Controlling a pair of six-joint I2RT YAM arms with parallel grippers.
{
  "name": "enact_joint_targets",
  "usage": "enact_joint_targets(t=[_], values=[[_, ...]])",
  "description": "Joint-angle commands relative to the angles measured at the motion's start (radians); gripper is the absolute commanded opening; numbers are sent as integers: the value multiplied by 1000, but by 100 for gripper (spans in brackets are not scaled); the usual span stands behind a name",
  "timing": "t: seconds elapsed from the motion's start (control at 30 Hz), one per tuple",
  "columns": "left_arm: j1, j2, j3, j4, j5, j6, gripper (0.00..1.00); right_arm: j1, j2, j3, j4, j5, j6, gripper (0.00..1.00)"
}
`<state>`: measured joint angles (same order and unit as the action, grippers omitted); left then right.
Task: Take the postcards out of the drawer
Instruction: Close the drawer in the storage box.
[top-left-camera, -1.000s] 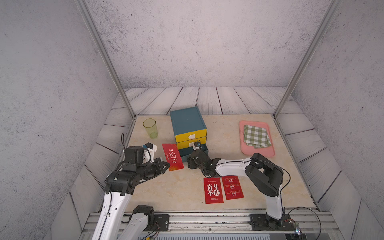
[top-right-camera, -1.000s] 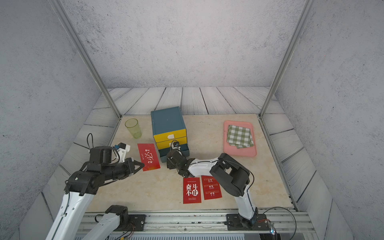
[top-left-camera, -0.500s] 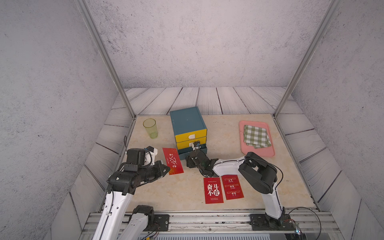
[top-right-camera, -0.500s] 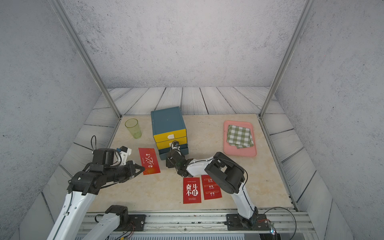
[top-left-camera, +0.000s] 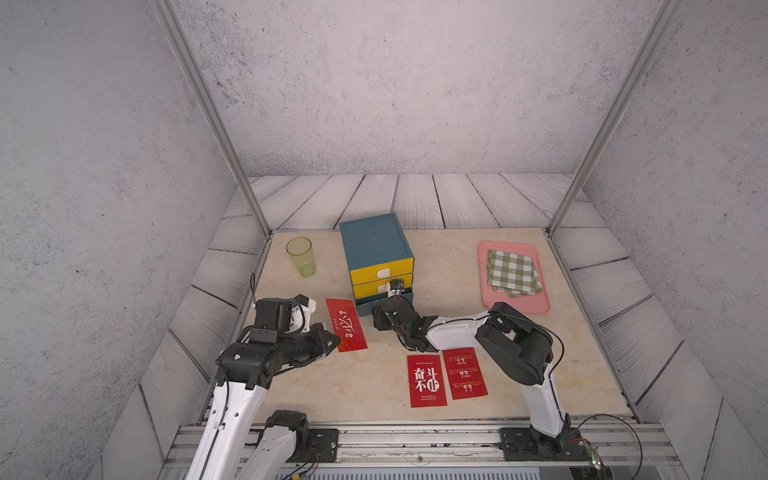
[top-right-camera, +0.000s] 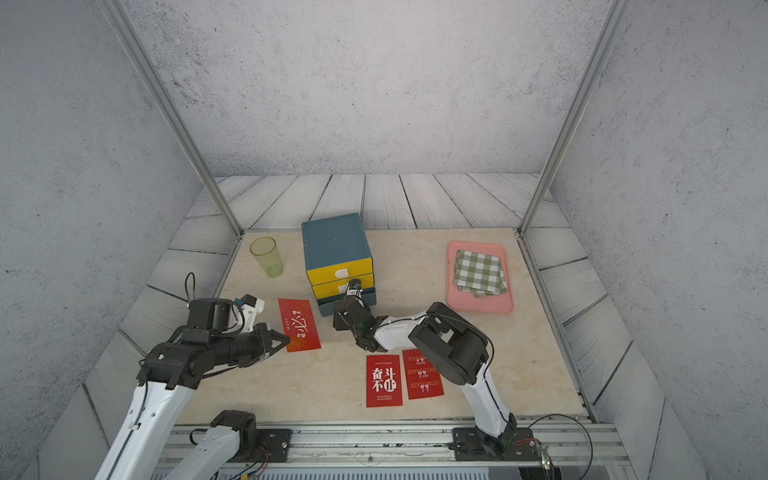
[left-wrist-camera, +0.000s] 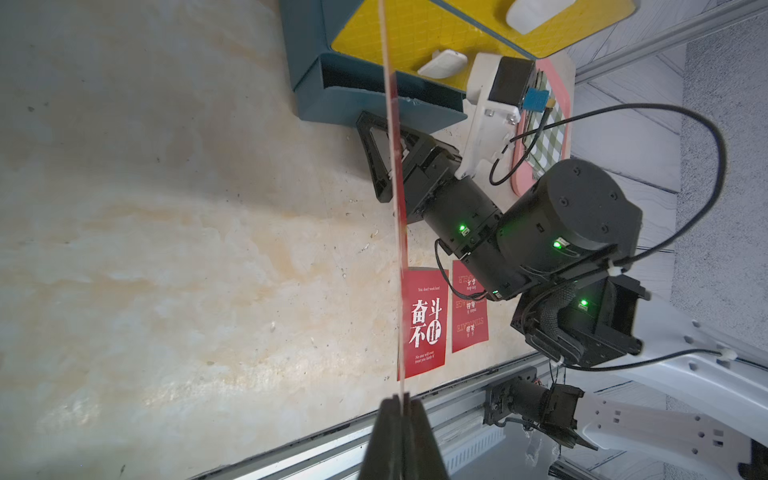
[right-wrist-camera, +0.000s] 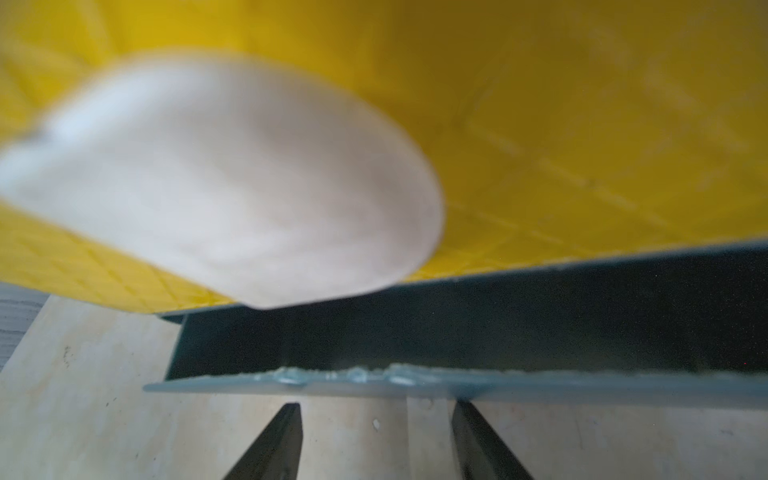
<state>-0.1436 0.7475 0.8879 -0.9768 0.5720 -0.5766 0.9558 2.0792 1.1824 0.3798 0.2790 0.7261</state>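
The postcards (top-left-camera: 427, 380) look thin and light. I'd judge them stiff enough to stay flat but easy to crease, and slick on the face. Lying flat they give no lip, so an edge or corner seems the place to pinch. Two lie side by side on the table (top-left-camera: 332, 386) near its front, apart from both grippers. The third card (top-left-camera: 346, 324) is outside the drawer (top-left-camera: 384, 305), left of it, its near edge clamped in the closed left gripper (left-wrist-camera: 402, 401). The right gripper (right-wrist-camera: 376, 405) sits just before the drawer's lip, jaws apart and empty. No card shows inside.
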Motion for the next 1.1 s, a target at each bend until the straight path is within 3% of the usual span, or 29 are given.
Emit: enact_joint_targets(t=[0.0,1.07], values=[[-7,-1,-15,-11,8,2,4,-10,39,0,26,-1,4,59],[-20,-8,-57,-16,9,-23,4,-34,98,34,117,-15,56,56]])
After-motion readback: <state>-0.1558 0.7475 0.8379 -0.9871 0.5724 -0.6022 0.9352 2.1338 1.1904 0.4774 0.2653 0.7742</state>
